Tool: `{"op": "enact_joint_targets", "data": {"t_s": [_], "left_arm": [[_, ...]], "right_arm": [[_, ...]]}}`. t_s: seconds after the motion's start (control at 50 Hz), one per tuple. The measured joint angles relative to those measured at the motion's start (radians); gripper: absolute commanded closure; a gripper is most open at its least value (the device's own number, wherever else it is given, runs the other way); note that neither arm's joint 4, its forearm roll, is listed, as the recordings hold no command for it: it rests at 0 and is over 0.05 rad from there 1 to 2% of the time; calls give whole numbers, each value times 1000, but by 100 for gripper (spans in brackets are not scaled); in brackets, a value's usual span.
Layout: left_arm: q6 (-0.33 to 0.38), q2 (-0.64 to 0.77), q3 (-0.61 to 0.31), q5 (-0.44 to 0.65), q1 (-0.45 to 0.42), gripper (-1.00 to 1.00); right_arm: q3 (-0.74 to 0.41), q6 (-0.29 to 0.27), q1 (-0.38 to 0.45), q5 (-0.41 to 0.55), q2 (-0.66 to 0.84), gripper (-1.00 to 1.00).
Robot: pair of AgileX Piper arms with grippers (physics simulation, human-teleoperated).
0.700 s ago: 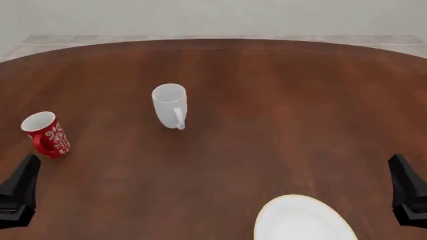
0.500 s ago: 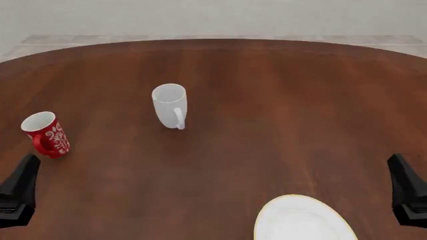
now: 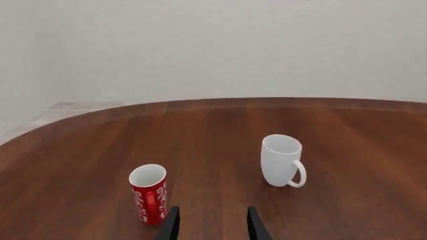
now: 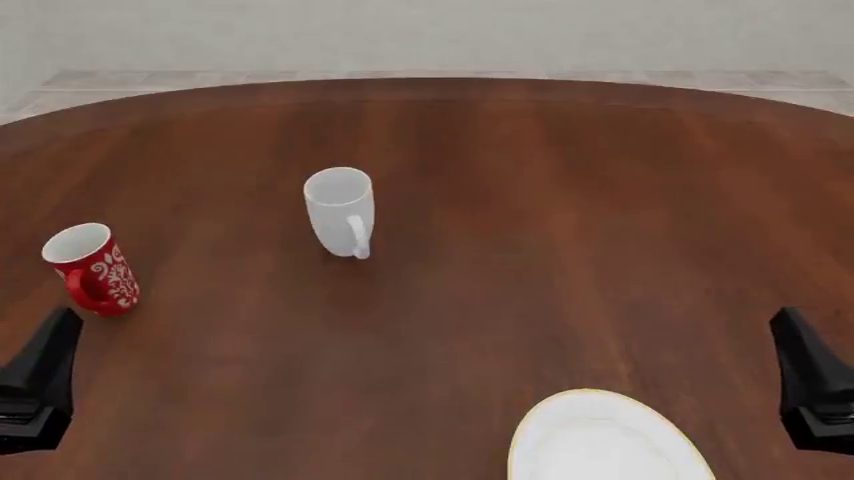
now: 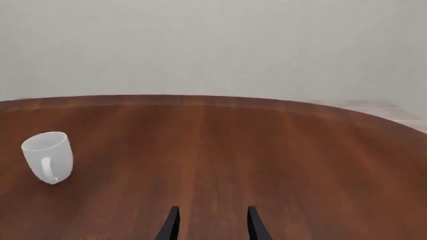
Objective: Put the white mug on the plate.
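Your left pincer (image 3: 212, 225) sat released and empty at the near left edge of the surface (image 4: 561, 230); your right pincer (image 5: 212, 222) likewise, at the near right; the white mug (image 4: 339, 211) stood upright well ahead of the left one, handle toward you, the red mug (image 4: 91, 268) just beside that arm; the plate (image 4: 607, 445) lay near the right arm; you would do best to reach left, clear of the red mug

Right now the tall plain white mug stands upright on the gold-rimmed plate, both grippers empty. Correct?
Not quite. The front view shows the tall plain white mug upright on the bare wooden table, far from the gold-rimmed plate. Both grippers are empty.
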Motion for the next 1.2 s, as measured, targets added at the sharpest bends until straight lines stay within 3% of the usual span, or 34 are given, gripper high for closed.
{"op": "enact_joint_targets", "data": {"t_s": [0.22, 0.58, 1.2], "left_arm": [[0, 3, 0, -3, -3, -100], [2, 0, 0, -2, -5, -100], [2, -5, 0, 3, -5, -100]], "right_arm": [[-14, -32, 47, -71, 128, -100], [-247, -103, 207, -30, 450, -100], [-773, -156, 459, 391, 912, -100]]}}
